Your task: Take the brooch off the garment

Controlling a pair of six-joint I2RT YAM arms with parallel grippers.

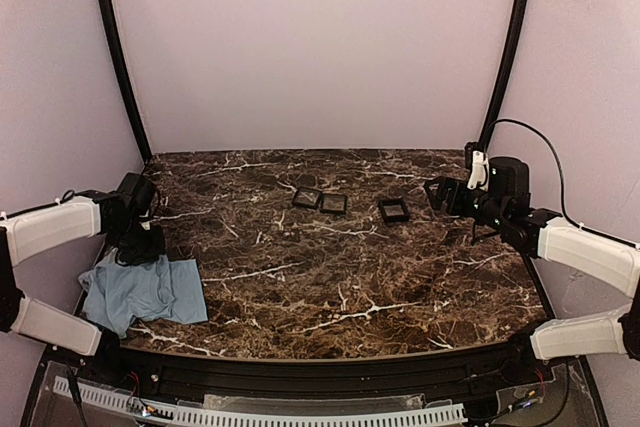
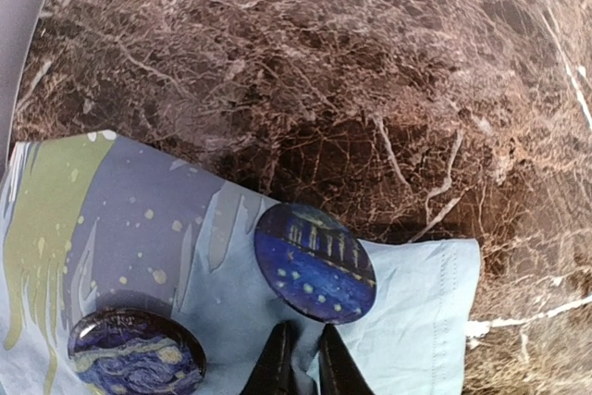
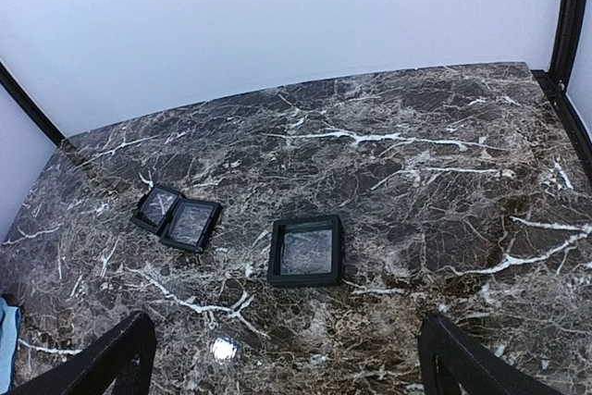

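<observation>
Starting up top. Looking down on a dark marble table [image 1: 330, 277] with the garment [image 1: 145, 292], a crumpled pale blue shirt, at the near left corner. Picking out the left gripper [image 1: 135, 244] low over the shirt's far edge. No telling its opening from up here, and no making out the brooch beneath it either. Spotting three small black trays [image 1: 333, 204] out past mid-table, well apart from the shirt: two touching, one a little off to the right. Finding the right gripper [image 1: 437, 194] up off the surface at the far right, pointed toward those trays.

Over to the left wrist. Staring straight at the brooch [image 2: 314, 263]: round, deep blue with pale dots and streaks, flat on the blue cloth near the shirt's edge, marble just beyond. Catching a second round badge [image 2: 136, 353], swirly blue, on a printed patch further left, apart from the first. Seeing the left gripper [image 2: 305, 339] drawn narrow, black tips almost together, just short of the brooch's near rim. Cannot tell whether pinching fabric or only resting there.

Now the right wrist. Seeing the right gripper [image 3: 285, 335] spread wide, one finger in each bottom corner, holding nothing, bare marble between. Looking out on the touching pair of trays at left and the single tray [image 3: 307, 250] nearer, to their right.
</observation>
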